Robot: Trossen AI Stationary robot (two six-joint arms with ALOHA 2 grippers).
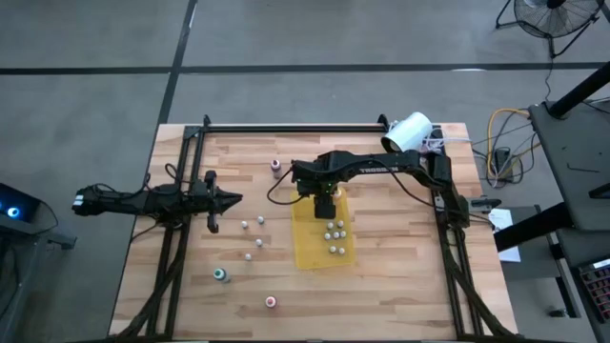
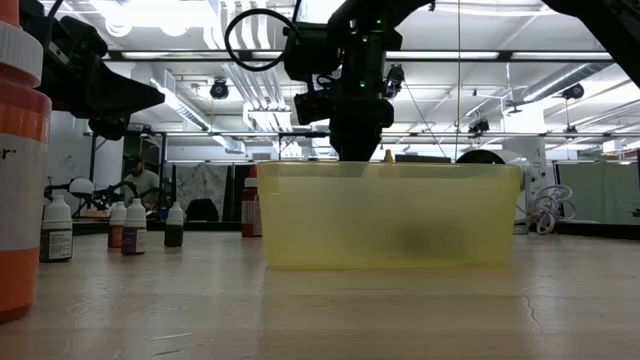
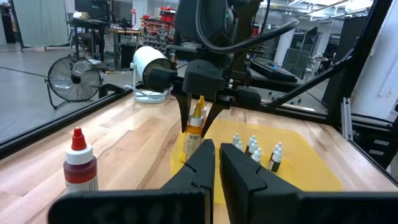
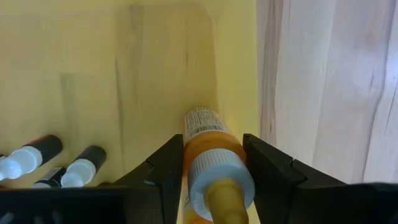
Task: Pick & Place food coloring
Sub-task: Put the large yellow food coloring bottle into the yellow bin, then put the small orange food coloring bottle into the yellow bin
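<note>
My right gripper (image 1: pixel 324 202) points down over the far end of the yellow tray (image 1: pixel 310 255) and is shut on an orange, yellow-tipped bottle of food coloring (image 4: pixel 208 146). Several small white-capped bottles (image 1: pixel 335 233) stand upright in the tray. Other bottles stand on the table: small ones (image 1: pixel 254 233), a maroon-topped one (image 1: pixel 276 167), a teal-topped one (image 1: pixel 221 274) and a pink-topped one (image 1: pixel 271 302). At the table's left my left gripper (image 1: pixel 233 199) stays level, shut and empty. My right gripper pinches the bottle's orange upper body (image 4: pixel 214 149), just below the cap, between its two fingers (image 4: pixel 158 174). The fingers come from above and point down. The bottle stays about upright, its yellow tip (image 3: pixel 199 106) between the fingers. Whether its lower end rests on the tray floor, I cannot tell.
A big white cylinder (image 1: pixel 408 131) lies at the table's far right corner. An orange bottle (image 2: pixel 15 170) stands close to the low camera at the near edge. Dark frame rails (image 1: pixel 286 127) run along the table's far edge and both sides.
</note>
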